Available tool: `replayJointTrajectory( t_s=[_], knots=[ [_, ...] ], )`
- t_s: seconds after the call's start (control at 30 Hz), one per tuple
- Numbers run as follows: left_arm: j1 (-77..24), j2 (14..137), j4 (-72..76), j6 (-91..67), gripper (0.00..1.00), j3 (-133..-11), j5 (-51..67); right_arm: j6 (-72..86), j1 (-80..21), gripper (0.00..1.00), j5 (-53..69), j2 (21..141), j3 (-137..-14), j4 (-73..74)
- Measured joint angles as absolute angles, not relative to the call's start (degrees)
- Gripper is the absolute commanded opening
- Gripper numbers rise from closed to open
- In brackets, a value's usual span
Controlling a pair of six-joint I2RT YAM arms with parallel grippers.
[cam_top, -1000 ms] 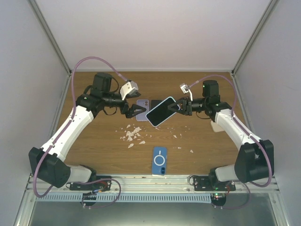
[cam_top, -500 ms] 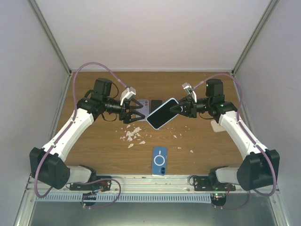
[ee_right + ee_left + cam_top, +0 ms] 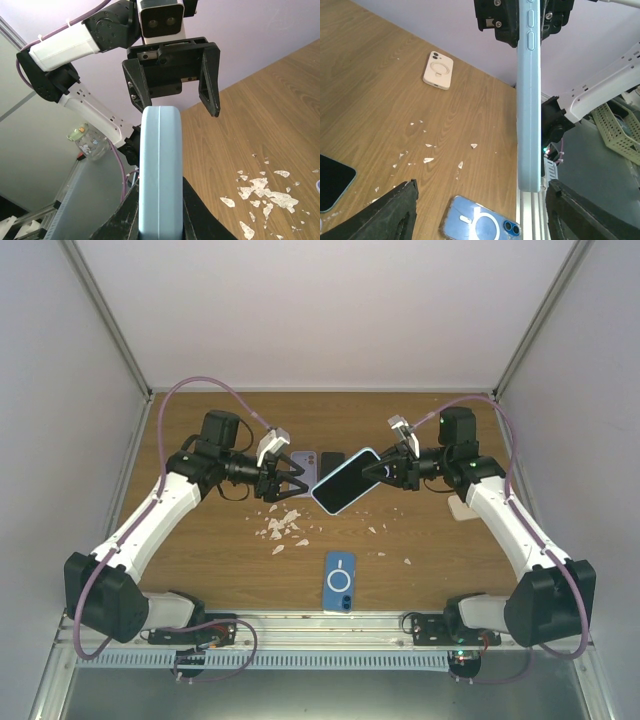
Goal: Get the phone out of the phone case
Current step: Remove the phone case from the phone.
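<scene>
A phone in a light blue case [image 3: 344,480] hangs in the air above the table, dark screen facing up. My right gripper [image 3: 383,471] is shut on its right end; in the right wrist view the case's edge [image 3: 160,175] stands between my fingers. My left gripper [image 3: 297,480] is open, its jaws spread just left of the phone's free end, not touching it. In the left wrist view the case [image 3: 529,100] stands edge-on between my wide fingers [image 3: 390,212].
A blue phone case with a white ring [image 3: 340,582] lies near the front edge. A lilac phone [image 3: 304,460] and a dark phone [image 3: 331,458] lie behind the grippers. A beige case [image 3: 460,508] lies at the right. White crumbs [image 3: 282,528] litter the middle.
My left gripper has moved slightly toward the front edge. My right gripper raised and shifted the phone slightly, then held still.
</scene>
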State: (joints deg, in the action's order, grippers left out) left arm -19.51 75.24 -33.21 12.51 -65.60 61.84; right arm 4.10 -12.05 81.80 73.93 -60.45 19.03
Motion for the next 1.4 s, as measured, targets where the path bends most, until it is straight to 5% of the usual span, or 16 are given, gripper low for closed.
replayJointTrajectory(
  t_s=[0.47, 1.4],
  knots=[
    [-21.47, 75.29, -33.19, 13.39, 0.62, -65.6, 61.08, 4.99, -12.27, 0.0, 81.73, 73.93, -60.45, 18.0],
    [-22.15, 76.64, -32.12, 11.94, 0.29, -65.6, 54.98, 4.78, -12.25, 0.01, 78.85, 73.93, -59.88, 16.69]
  ],
)
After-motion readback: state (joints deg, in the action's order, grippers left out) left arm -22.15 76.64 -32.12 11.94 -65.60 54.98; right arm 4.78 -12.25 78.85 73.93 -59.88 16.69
